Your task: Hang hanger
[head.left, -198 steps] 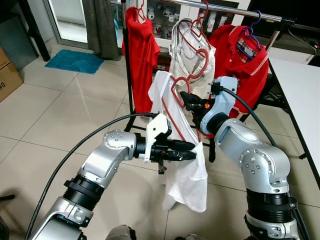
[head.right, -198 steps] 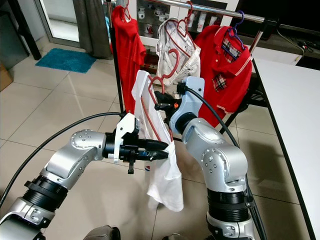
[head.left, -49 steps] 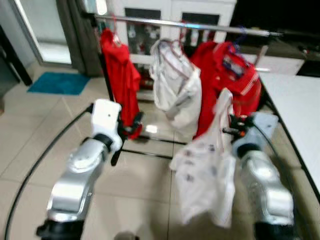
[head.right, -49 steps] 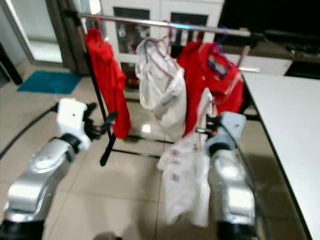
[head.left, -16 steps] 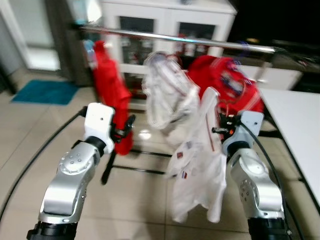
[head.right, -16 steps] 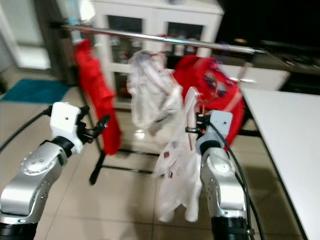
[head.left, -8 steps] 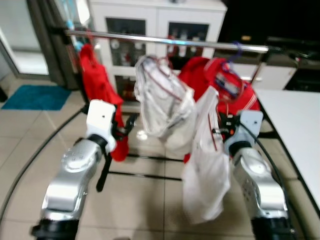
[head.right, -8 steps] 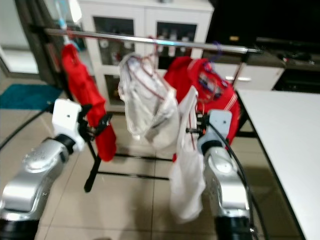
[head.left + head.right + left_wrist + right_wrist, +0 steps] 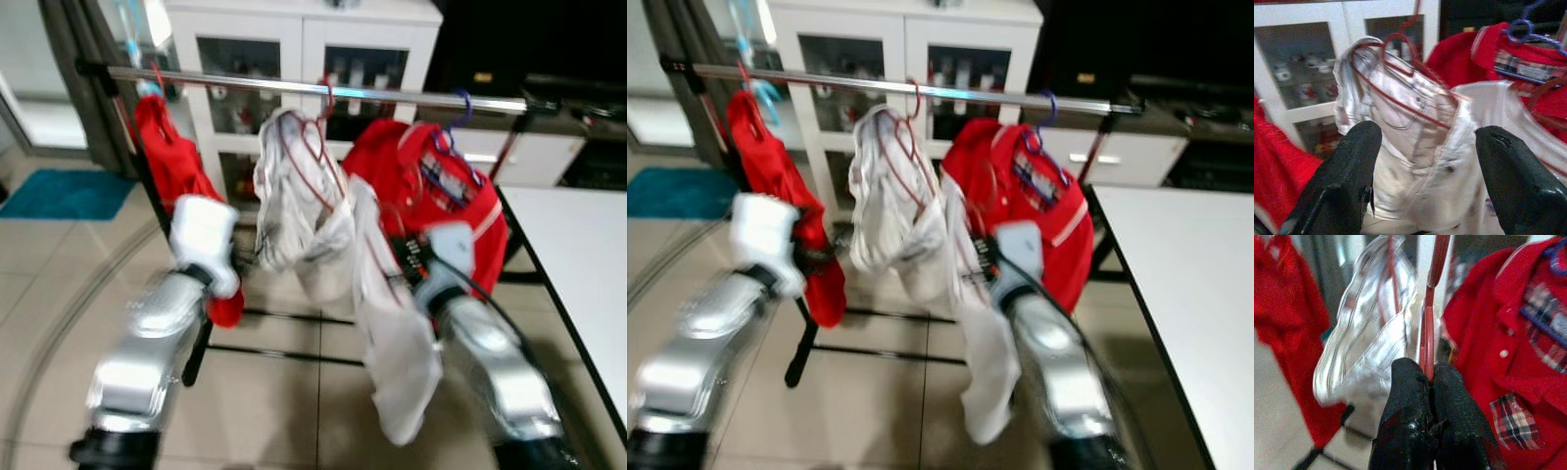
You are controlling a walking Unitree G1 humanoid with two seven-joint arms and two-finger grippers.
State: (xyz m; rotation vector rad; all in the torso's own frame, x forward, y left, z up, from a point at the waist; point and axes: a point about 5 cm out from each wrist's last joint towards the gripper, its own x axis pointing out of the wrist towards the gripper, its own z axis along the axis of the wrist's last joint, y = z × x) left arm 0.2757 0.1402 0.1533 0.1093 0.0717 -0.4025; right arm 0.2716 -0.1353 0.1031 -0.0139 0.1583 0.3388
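My right gripper [image 9: 1429,377] is pinched tight on the red hanger [image 9: 1428,340], which carries a white shirt [image 9: 392,338]. I see it well below the metal rail [image 9: 323,90], between the white clothes [image 9: 294,201] and the red shirt [image 9: 431,186]. My left gripper [image 9: 1422,147] is spread wide, holding nothing.

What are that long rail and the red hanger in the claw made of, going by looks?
The rail looks like polished metal: it is silvery and throws back bright highlights. The red hanger, pinched in the right claw, is thin and glossy; it could be plastic or coated wire, and the blur leaves that open. The white shirt draped on it hangs in soft folds, like light woven cloth.
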